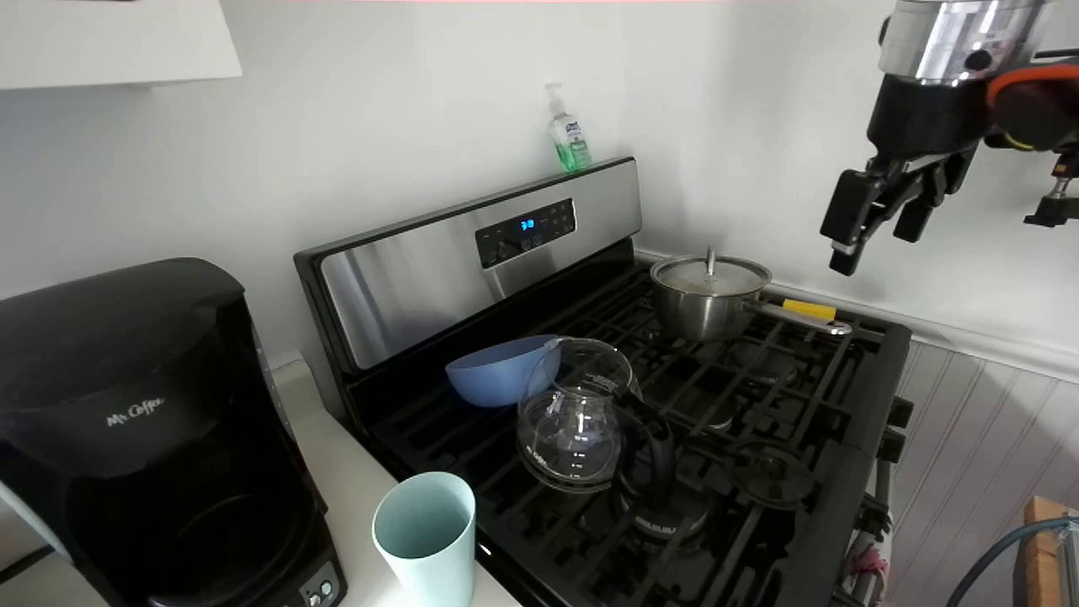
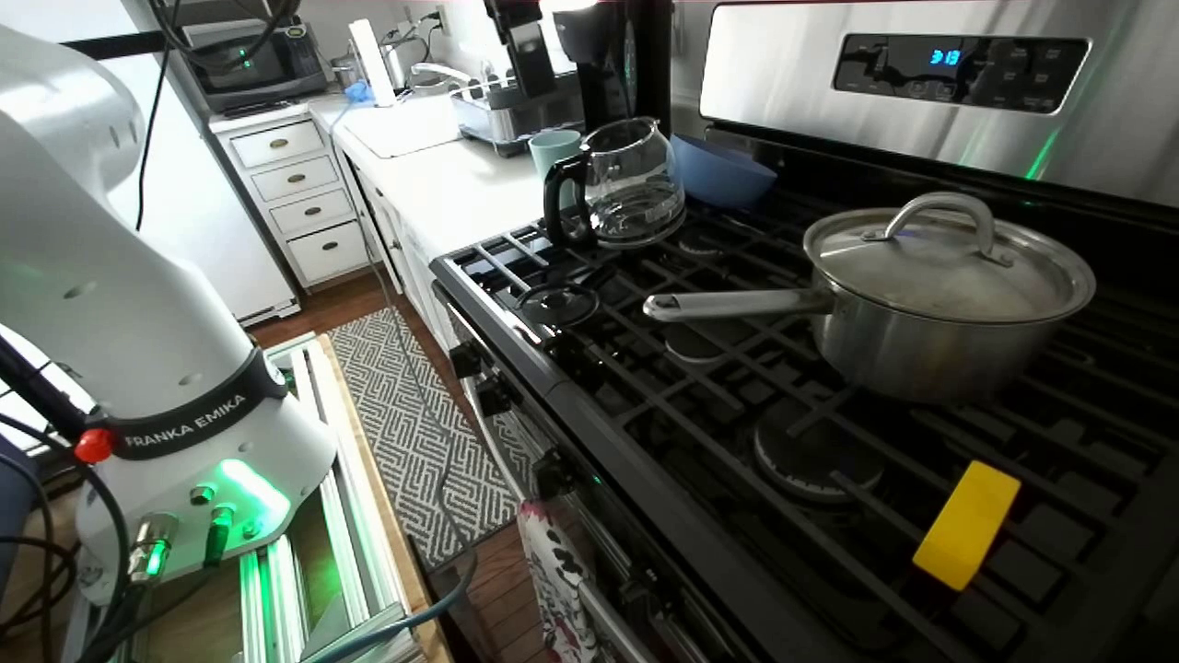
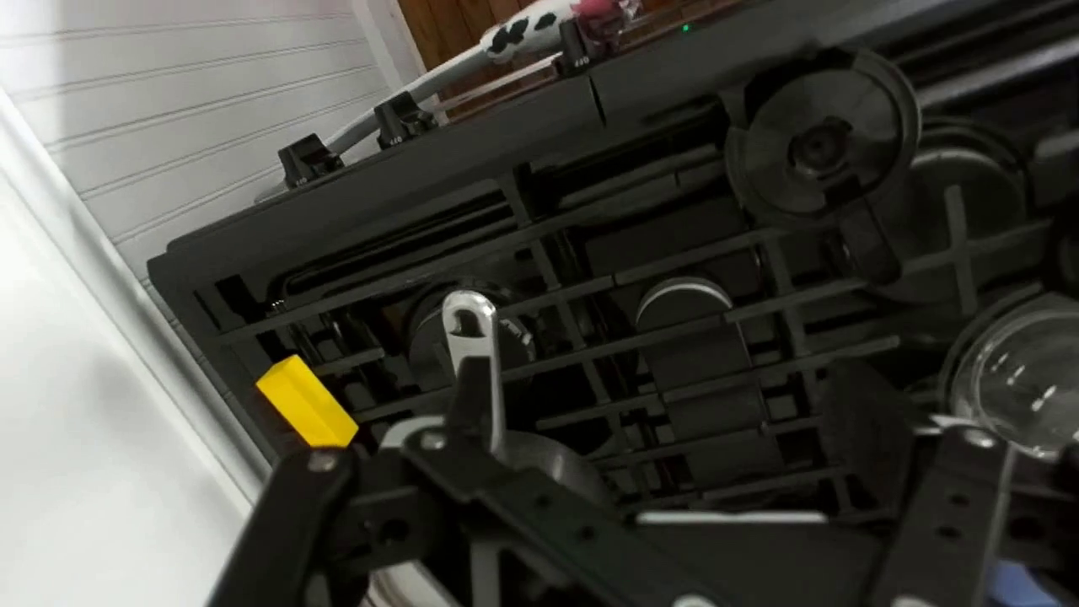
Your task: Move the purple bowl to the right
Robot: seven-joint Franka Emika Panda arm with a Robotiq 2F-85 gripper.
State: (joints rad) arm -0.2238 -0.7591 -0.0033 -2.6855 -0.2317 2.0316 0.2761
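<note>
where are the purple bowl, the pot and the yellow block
purple bowl (image 1: 494, 381), in an exterior view: its outer side
pot (image 2: 930, 352), in an exterior view: its side wall
yellow block (image 3: 310, 405), in the wrist view: its long face

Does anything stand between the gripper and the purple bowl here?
The glass carafe stands beside the purple bowl, partly in front of it in an exterior view; a low approach might hit it. The gripper hangs high, and from above nothing visible seems in the way.

The bowl (image 1: 491, 375) is blue-purple, and the block (image 2: 967, 525) is bright yellow. The rug (image 2: 398, 419) has a grey-and-white geometric pattern.
</note>
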